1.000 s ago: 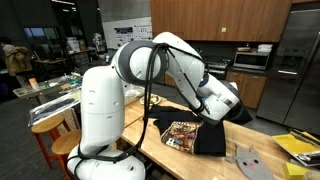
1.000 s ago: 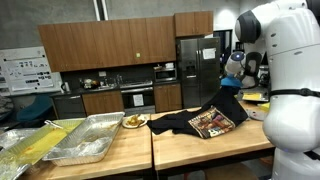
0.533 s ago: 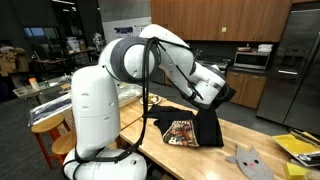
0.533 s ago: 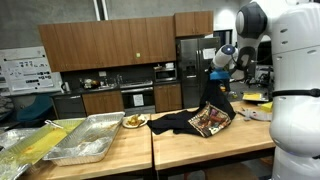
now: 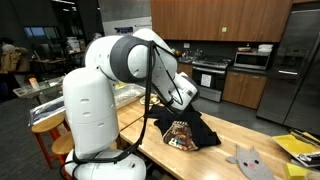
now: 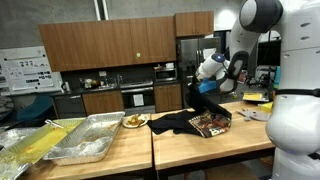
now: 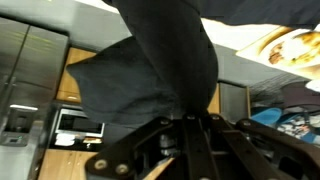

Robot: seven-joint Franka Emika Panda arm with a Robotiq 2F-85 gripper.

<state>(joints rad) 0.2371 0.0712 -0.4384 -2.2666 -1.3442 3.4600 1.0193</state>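
With hand (image 7: 190,118) clenched on black shirt (image 5: 207,134), carry pinched fold quickly above printed graphic (image 5: 180,135), without dragging cloth beside graphic across surface (image 5: 245,130).

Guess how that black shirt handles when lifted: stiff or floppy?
Likely floppy: the shirt hangs in folds from the shut gripper. Probably light: one pinch holds it up. The rest lies bunched on the table, so it may drag.

Wooden cabinets (image 6: 105,45), steel fridge (image 6: 195,68), apparently a kitchen.
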